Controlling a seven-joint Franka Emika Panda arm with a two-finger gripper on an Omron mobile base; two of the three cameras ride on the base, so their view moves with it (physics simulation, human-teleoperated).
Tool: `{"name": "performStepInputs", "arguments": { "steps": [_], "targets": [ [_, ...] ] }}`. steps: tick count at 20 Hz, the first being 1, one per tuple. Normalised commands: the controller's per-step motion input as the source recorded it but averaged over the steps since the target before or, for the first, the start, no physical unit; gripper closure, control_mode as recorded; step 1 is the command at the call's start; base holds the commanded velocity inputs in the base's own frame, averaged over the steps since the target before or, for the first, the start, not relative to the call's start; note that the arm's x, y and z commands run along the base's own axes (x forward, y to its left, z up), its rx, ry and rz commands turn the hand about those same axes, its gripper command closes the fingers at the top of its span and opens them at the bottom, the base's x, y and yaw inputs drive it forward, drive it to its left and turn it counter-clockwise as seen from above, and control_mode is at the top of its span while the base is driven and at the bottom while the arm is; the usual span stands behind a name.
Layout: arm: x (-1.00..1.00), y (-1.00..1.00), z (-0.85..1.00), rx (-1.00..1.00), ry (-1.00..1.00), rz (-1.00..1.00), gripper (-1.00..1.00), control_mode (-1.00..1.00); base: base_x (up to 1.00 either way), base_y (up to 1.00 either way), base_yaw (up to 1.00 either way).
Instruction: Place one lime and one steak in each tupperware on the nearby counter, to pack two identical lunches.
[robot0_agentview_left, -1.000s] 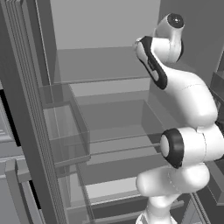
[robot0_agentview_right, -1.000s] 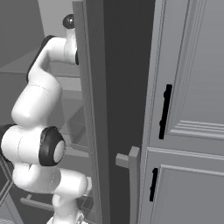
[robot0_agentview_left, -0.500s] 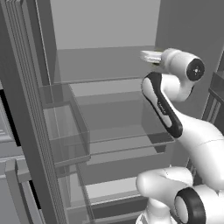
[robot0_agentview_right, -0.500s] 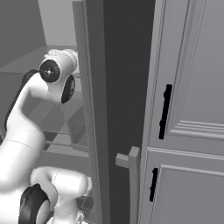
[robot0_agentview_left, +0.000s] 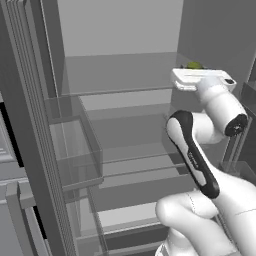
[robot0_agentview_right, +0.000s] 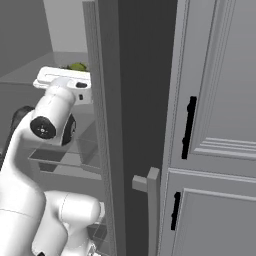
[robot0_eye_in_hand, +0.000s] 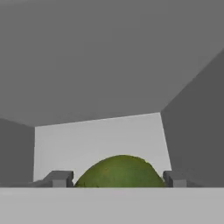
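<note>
A yellow-green lime (robot0_eye_in_hand: 119, 171) is held off the shelf, right between my two fingertips (robot0_eye_in_hand: 59, 177). My gripper (robot0_eye_in_hand: 117, 178) is closed on the lime, one finger on each side of it. In the left base view the lime (robot0_agentview_left: 194, 65) peeks out just past my white hand (robot0_agentview_left: 200, 77) at the upper right shelf. The right base view has the lime (robot0_agentview_right: 76, 66) behind the hand (robot0_agentview_right: 62, 79). The steak, the tupperware and the counter are out of view.
Glass fridge shelves (robot0_agentview_left: 130, 150) step down below my arm, with a clear bin (robot0_agentview_left: 75, 150) on the left. The fridge door edge (robot0_agentview_right: 107, 125) stands close on my right, and beyond it grey cabinet fronts with black handles (robot0_agentview_right: 188, 127).
The arm has drawn back from the upper right shelf with the lime. The hand now lies level at the lime, with a finger on either side of it.
</note>
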Motion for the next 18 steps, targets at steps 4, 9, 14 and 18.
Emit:
{"name": "performStepInputs", "arguments": {
  "steps": [4,9,14,18],
  "targets": [
    [-1.00,0.05,0.32,0.00,0.07,0.00,1.00,-1.00,0.00,0.00,0.00],
    [-1.00,0.05,0.13,-0.07,0.32,0.00,1.00,-1.00,0.00,0.00,0.00],
    [-1.00,0.12,0.16,-0.13,0.46,0.00,1.00,-1.00,0.00,0.00,0.00],
    [-0.39,0.03,-0.16,-0.22,0.59,0.00,1.00,-1.00,0.00,0.00,0.00]
  ]
}}
